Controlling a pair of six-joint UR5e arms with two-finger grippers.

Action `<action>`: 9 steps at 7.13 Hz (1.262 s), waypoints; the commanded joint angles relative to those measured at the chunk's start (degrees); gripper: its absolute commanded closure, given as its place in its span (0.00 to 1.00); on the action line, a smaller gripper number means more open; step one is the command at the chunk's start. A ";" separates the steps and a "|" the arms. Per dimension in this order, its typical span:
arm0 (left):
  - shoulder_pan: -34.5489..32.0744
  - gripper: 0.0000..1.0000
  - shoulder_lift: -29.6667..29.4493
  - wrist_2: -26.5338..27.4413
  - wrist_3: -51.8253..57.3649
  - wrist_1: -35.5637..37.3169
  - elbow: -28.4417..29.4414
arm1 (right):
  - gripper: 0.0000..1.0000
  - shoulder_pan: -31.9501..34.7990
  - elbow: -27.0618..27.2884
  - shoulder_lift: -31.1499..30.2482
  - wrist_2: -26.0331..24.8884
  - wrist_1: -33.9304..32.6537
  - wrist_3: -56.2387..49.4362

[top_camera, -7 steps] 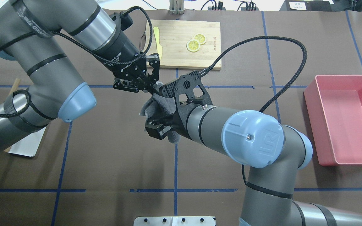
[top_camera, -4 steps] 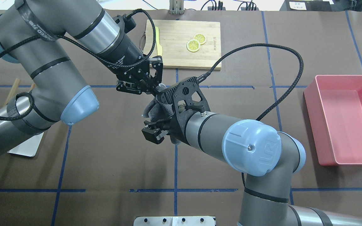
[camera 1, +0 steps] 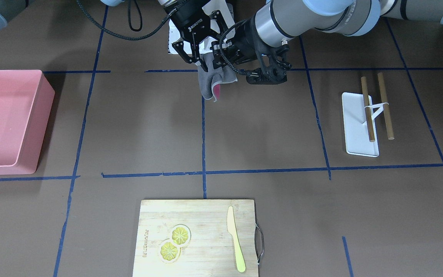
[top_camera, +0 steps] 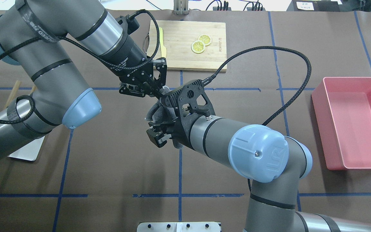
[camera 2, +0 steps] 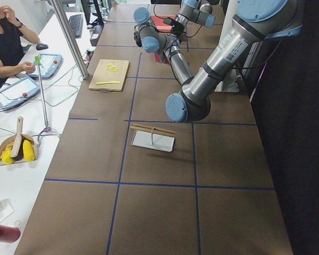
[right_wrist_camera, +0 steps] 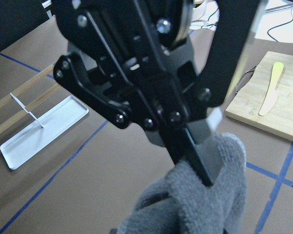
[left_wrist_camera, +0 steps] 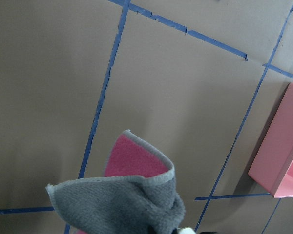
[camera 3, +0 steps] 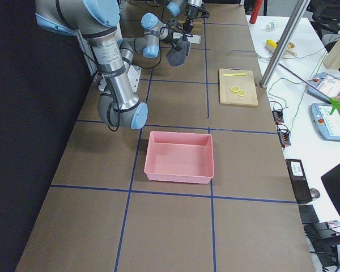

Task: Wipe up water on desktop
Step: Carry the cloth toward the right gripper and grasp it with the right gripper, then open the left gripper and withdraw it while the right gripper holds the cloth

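Left tool (right_wrist_camera: 201, 169) | pinches cloth (camera 1: 208, 82) | long axis slanted, tip toward desktop (camera 1: 137, 127)

**Overhead view of the desk (top_camera: 114, 167).** Near its centre, the left gripper (top_camera: 160, 92) reaches in from the left edge, its fingertips meeting on the upper fold of a grey cloth (top_camera: 156, 111). The right gripper (top_camera: 161, 129) comes from the near right corner and lies among the cloth's lower folds, its jaws largely hidden beneath the wrist mount. Far edge, middle: a cutting board (top_camera: 185, 59) bearing two lemon slices (top_camera: 198, 47) and a yellow knife (top_camera: 162, 48). Right edge: a pink bin (top_camera: 325, 132). Left edge: a white tray (top_camera: 24, 151), partly under the left arm.
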 commanded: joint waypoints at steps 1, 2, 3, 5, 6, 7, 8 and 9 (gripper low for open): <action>0.00 0.96 0.09 0.00 0.00 0.00 0.05 | 1.00 0.13 0.37 -0.31 0.08 0.01 0.20; 0.00 0.96 0.09 0.00 0.00 0.00 -0.04 | 1.00 0.13 0.64 -0.48 0.09 0.01 0.21; 0.00 0.94 0.09 0.08 0.09 0.00 -0.04 | 1.00 0.13 0.81 -0.57 0.09 0.01 0.29; 0.00 0.01 0.09 0.61 0.26 0.00 -0.48 | 1.00 0.13 0.81 -0.57 0.17 0.01 0.55; -0.09 0.00 0.09 2.44 0.35 0.17 -0.83 | 1.00 0.13 0.81 -0.57 0.17 0.01 0.64; -0.61 0.00 0.35 2.55 0.26 0.26 -1.62 | 1.00 0.22 1.42 -0.57 0.26 -0.69 1.52; -3.31 0.00 0.62 2.55 0.18 0.61 -1.80 | 1.00 0.57 1.87 -0.83 0.44 -1.30 1.61; -5.86 0.00 2.10 2.55 0.78 0.79 -1.54 | 1.00 0.57 5.79 -1.53 0.70 -8.70 1.79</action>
